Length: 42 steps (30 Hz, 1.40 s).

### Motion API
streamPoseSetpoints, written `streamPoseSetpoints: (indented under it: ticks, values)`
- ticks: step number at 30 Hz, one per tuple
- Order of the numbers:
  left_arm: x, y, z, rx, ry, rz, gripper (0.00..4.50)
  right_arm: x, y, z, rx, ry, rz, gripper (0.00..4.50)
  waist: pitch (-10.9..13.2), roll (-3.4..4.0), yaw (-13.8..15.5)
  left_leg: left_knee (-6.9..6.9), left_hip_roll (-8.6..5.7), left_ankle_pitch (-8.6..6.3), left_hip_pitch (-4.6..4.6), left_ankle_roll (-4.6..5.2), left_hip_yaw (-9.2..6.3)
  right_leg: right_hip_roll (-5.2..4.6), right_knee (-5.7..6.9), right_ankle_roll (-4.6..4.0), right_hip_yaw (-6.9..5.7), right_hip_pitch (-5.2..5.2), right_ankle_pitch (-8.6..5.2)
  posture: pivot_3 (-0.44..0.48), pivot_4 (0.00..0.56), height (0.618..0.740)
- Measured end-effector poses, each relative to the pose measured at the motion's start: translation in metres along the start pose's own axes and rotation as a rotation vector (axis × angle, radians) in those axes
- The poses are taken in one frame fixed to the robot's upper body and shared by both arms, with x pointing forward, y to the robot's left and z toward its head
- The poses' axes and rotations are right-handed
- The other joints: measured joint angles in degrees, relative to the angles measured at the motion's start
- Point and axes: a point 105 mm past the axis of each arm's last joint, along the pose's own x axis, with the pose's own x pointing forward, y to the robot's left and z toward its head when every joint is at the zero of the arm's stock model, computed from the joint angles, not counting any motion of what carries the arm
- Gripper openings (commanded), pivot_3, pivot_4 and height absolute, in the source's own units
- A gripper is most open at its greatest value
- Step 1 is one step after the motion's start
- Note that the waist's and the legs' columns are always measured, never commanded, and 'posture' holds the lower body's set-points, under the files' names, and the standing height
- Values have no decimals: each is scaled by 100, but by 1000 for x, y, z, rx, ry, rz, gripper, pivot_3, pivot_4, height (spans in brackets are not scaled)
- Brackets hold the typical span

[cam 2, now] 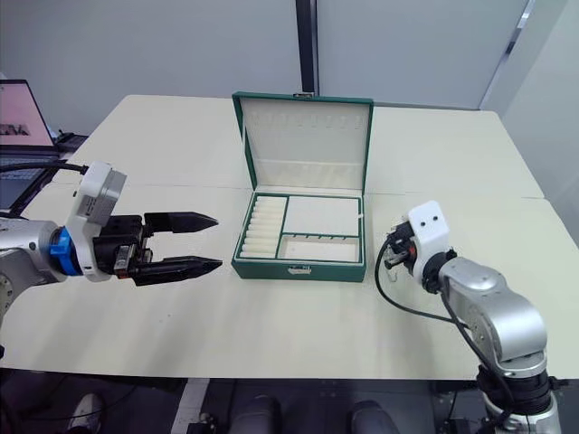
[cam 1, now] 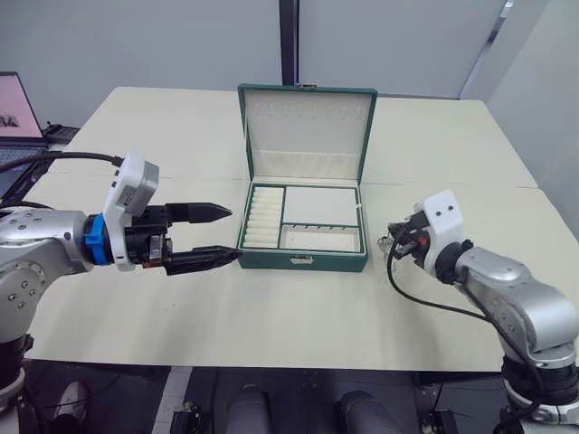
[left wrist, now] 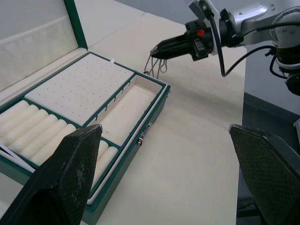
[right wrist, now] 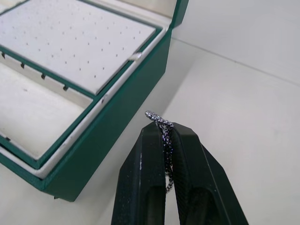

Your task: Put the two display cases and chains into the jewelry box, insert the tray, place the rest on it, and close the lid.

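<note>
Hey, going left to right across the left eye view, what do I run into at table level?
left gripper, fingers open → jewelry box with the tray in it and lid up → chain → right gripper shut on the chain

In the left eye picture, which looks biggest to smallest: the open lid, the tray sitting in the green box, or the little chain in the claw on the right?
1. The lid and the tray look close in size; the tilted lid makes ranking them unsure.
2. The chain, pinched in the right claw, looks far smaller.

Left tool fingers spread, level; right tool fingers pinched together.
</note>
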Motion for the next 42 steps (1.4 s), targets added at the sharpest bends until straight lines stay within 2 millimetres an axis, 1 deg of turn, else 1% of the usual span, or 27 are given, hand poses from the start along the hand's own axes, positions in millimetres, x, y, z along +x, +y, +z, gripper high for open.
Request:
streamPoseSetpoints:
  ticks: [2,4,8,12,18,20,23,26,31,34,38,40,42]
  values:
    - [0,0,-2,-3,1,-2,4500,-2,-3,11,-16,-20,8,49,0,0,0,0,0,-1,0,1,-2,0,0,0,-2,1,0,0,150,740]
    - [0,0,-2,-4,0,-2,4500,-3,-3,17,-31,-25,19,49,0,0,1,0,0,-2,0,4,-2,0,-1,0,-1,0,0,0,150,740]
    - [0,0,-3,-2,-8,-2,4500,-4,-2,22,-32,-25,39,49,0,0,0,0,0,-3,-1,5,-1,-1,-1,0,0,1,0,0,150,740]
    - [0,0,-3,-1,-9,-2,4500,-5,-4,31,-44,-46,38,49,0,0,0,0,0,-3,-1,4,-3,-1,-1,0,-2,1,0,0,150,740]
    - [0,-1,-6,-11,-8,-3,4500,-8,-8,36,-68,-48,34,49,1,1,-1,0,0,-3,-1,5,-3,-1,-1,0,-2,0,0,0,150,740]
    - [0,-1,-7,-13,-7,-3,4500,-7,-9,35,-65,-43,33,49,1,1,-1,0,0,-3,-1,5,-2,-1,-1,0,-1,0,0,0,150,740]
    - [0,-1,-7,-10,-9,-4,4500,-4,-12,26,-54,-25,27,49,0,0,-1,0,0,-4,-1,7,-3,-1,-2,0,-2,1,0,0,150,740]
    - [0,-1,-7,-10,-9,-3,4500,3,-10,7,-34,23,41,49,0,0,-1,0,-1,-4,-1,7,-2,-1,-2,0,-1,0,0,0,150,740]
    - [0,0,-6,-12,-8,10,4500,16,-6,-19,-14,75,55,49,1,1,-5,0,-1,-3,-1,6,-1,-1,-2,0,0,0,0,0,150,740]
    - [2,-2,-3,-10,-15,3,4500,21,-3,-26,-1,82,67,49,1,1,-4,1,-1,-2,-1,3,-2,-1,-2,0,0,0,0,0,150,740]
    - [3,-2,0,-10,-18,8,4500,24,-4,-34,-4,98,60,49,1,1,0,1,-1,-1,0,3,-2,-1,-2,0,-2,1,0,0,150,740]
    - [3,-3,0,-8,-16,5,4500,25,-4,-39,3,114,60,717,1,1,-1,1,0,-1,0,2,-1,-1,-2,0,-1,1,0,0,150,740]
    - [4,-4,1,-4,-15,5,4500,25,-5,-40,6,118,57,1148,1,1,-2,1,0,-1,0,2,-1,-1,-2,0,0,1,0,0,150,740]
